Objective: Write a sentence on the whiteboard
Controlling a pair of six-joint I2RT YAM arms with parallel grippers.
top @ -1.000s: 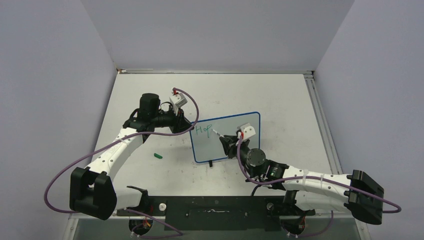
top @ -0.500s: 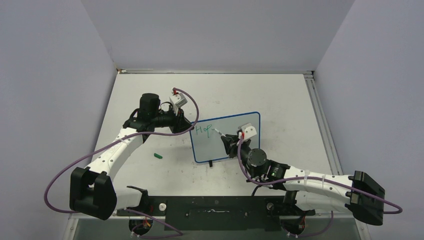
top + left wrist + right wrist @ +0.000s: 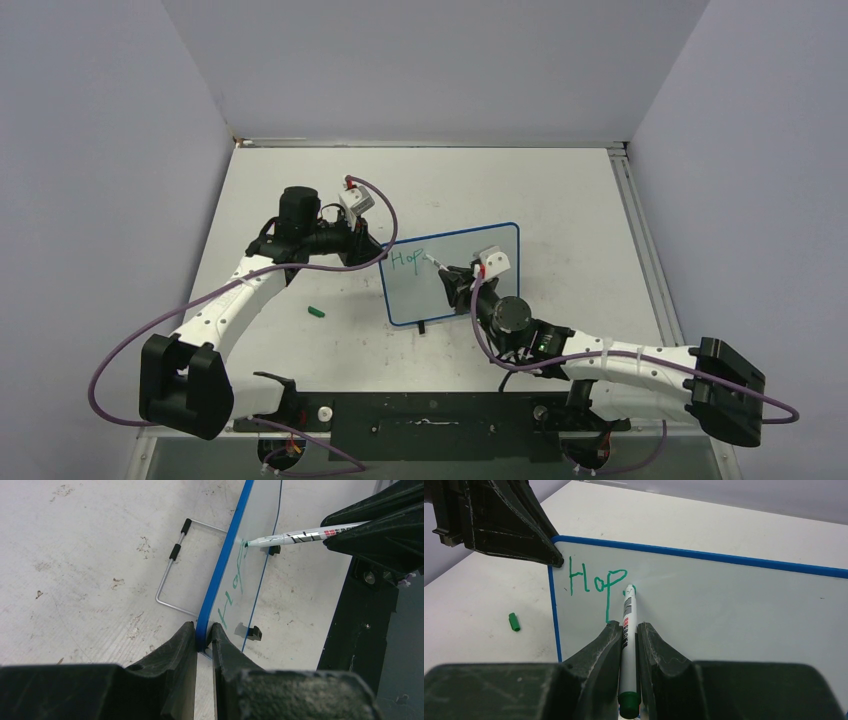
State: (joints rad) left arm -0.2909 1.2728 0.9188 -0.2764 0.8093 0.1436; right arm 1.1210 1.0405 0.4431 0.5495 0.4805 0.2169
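The whiteboard [image 3: 470, 285] stands tilted on the table, white with a blue frame [image 3: 220, 575]. Green writing [image 3: 596, 580] on it reads "Hop"; it also shows in the top view [image 3: 405, 260] and in the left wrist view [image 3: 235, 580]. My left gripper [image 3: 204, 632] is shut on the board's upper left corner; in the top view it [image 3: 380, 252] sits at that corner. My right gripper [image 3: 629, 630] is shut on a white marker with a green end [image 3: 628, 645]. The marker tip [image 3: 630, 587] touches the board just right of the "p". The marker also shows in the left wrist view [image 3: 300, 535].
A green marker cap [image 3: 317, 312] lies on the table left of the board, also in the right wrist view [image 3: 514, 622]. A wire stand [image 3: 175, 567] props the board from behind. A black foot [image 3: 422, 327] shows under the board's lower edge.
The marker tip has shifted slightly left and up toward the end of "Hop". The right arm has drifted a little left. The left arm and board have not moved.
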